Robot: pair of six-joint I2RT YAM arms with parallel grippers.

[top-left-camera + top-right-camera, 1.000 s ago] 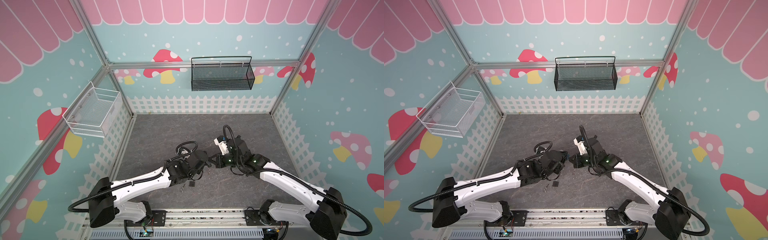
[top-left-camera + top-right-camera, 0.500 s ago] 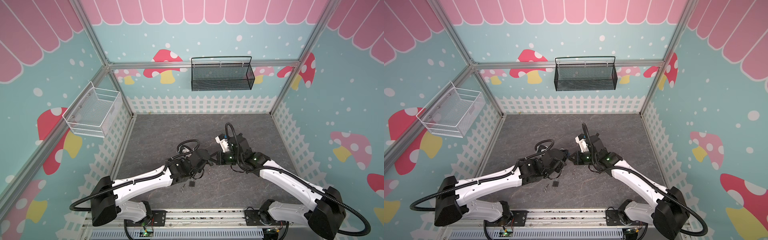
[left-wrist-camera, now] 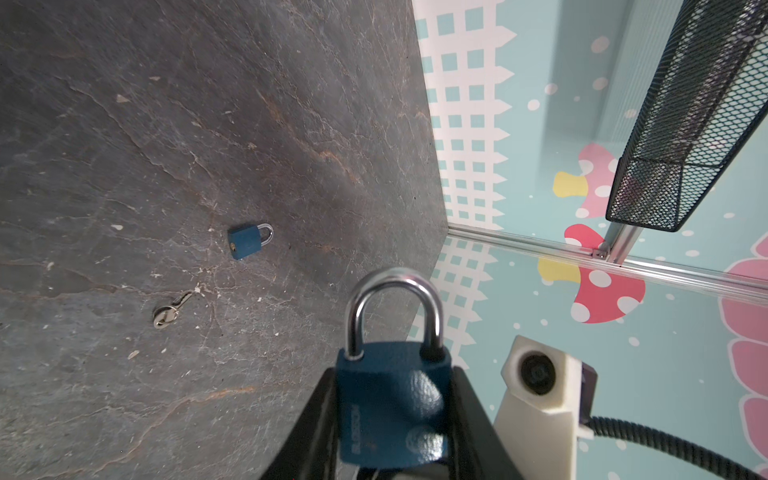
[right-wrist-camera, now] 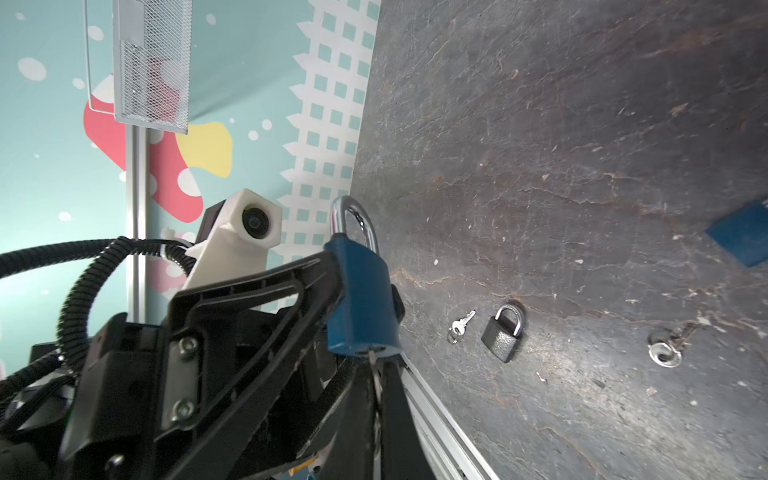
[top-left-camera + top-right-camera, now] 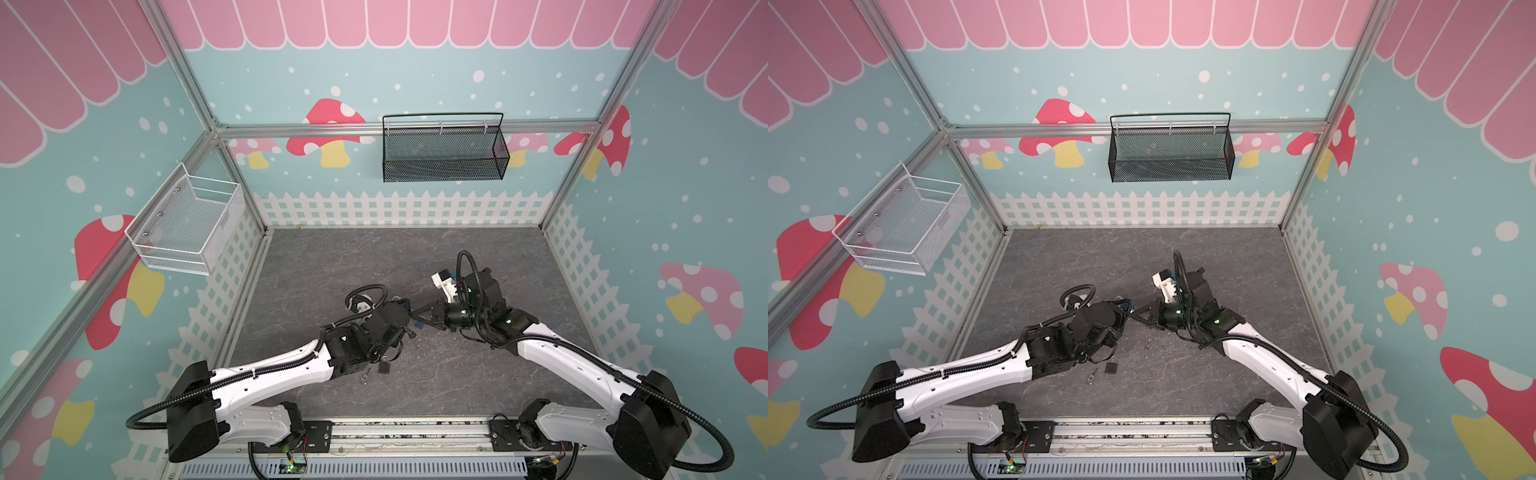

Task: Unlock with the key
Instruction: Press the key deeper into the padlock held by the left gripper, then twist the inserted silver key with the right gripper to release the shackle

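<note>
I see the left gripper (image 3: pixel 394 386) clamped on the body of a blue padlock (image 3: pixel 386 419), one finger on each side, with the steel shackle (image 3: pixel 395 291) pointing away from the wrist. Both legs of the shackle sit in the body. In both top views this padlock is in the lower middle of the frame, raised above the grey slate floor (image 5: pixel 374 257), just where the two arms meet. The right gripper (image 4: pixel 376 374) is closed tight on a key (image 4: pixel 371 356), and the tip of the key touches the bottom face of the padlock at the keyhole. How deep the blade sits, I cannot tell.

On the floor lie other things. In a top view a black padlock (image 5: pixel 384 368) rests flat below the wrist of the left arm, and a ringed key (image 5: pixel 1092 376) lies just beside it. From the right wrist camera I see also a second blue padlock (image 4: pixel 744 235), cut by the frame edge, and near it a loose key (image 4: pixel 667 351). A black mesh basket (image 5: pixel 442 151) hangs on the back wall, upper middle of the frame, and a white wire basket (image 5: pixel 187 228) hangs on the left wall.
</note>
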